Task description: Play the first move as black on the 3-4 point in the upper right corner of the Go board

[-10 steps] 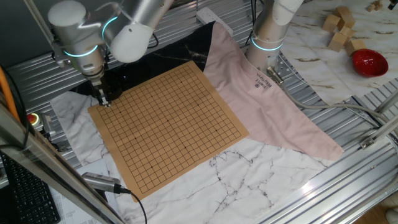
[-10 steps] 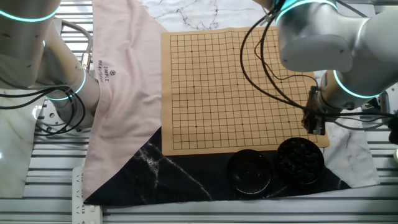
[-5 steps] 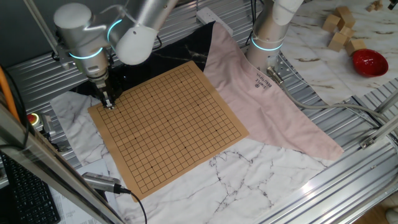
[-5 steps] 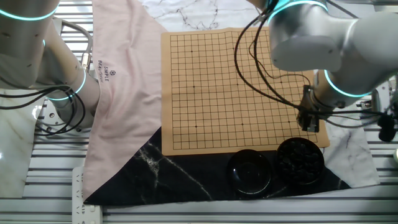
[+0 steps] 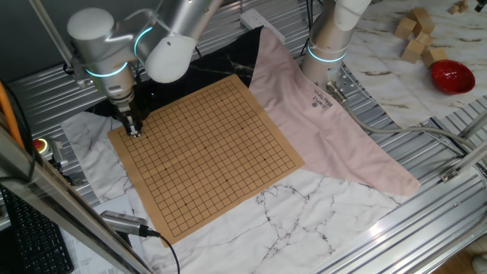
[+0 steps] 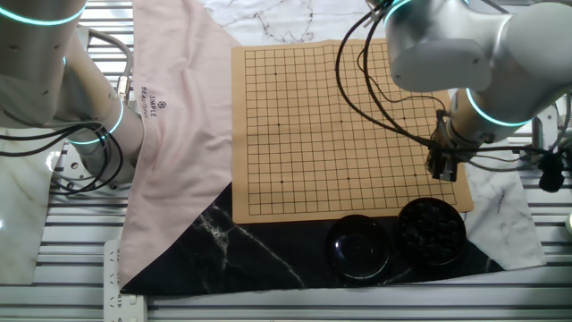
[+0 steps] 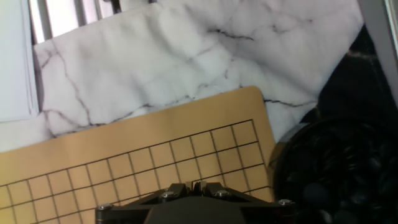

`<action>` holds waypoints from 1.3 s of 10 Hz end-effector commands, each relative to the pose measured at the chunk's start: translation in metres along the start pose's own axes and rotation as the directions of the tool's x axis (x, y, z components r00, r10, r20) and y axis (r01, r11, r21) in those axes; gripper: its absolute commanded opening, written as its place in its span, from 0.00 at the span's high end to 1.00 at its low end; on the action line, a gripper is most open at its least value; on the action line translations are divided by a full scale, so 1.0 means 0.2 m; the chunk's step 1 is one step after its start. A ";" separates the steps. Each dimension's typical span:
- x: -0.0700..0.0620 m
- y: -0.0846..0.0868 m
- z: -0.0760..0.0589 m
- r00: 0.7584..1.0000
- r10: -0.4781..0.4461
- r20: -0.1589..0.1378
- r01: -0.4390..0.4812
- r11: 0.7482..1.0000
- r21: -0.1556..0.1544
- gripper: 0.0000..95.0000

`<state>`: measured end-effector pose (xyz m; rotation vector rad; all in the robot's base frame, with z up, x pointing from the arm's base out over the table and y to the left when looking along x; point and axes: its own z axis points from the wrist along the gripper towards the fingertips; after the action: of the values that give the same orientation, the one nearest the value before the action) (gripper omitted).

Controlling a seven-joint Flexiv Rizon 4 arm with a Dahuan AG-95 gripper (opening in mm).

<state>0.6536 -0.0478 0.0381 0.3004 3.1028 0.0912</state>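
In one fixed view the gripper [image 5: 134, 131] hung over the left corner of the Go board [image 5: 209, 148], fingers pointing down at the grid, and the bowls showed only faintly. The other fixed view placed the gripper [image 6: 441, 170] at the board's [image 6: 340, 134] lower right edge in the frame, just above a bowl of black stones [image 6: 432, 231]; a second, dark bowl [image 6: 358, 245] sat beside it to the left on the black cloth [image 6: 241, 250]. Only the hand view showed the fingertips close together, nearly touching, at the bottom centre of the frame [image 7: 193, 186]. Whether a stone sat between them could not be told. It also showed the board's rounded corner [image 7: 252, 99] at mid-right, the marble-patterned surface [image 7: 186, 56] above, and the stone bowl [image 7: 339, 168] at lower right. The stones were round, with no long axis.
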 end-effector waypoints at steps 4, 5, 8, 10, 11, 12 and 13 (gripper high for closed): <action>0.01 0.04 -0.02 1.000 0.010 0.002 -0.010 1.000 -0.001 1.00; 0.01 0.05 -0.03 1.000 0.004 0.002 -0.004 1.000 0.000 1.00; 0.02 0.05 -0.04 1.000 -0.024 -0.002 0.024 1.000 -0.007 1.00; 0.03 0.05 -0.04 1.000 -0.031 -0.002 0.031 1.000 -0.005 1.00; 0.03 0.05 -0.04 1.000 -0.029 -0.002 0.029 1.000 -0.004 1.00; 0.03 0.05 -0.04 1.000 -0.019 -0.002 0.019 1.000 0.000 1.00; 0.04 0.05 -0.04 1.000 -0.011 -0.001 0.011 1.000 0.001 1.00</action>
<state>0.6490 -0.0374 0.0455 0.2845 3.1052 0.0888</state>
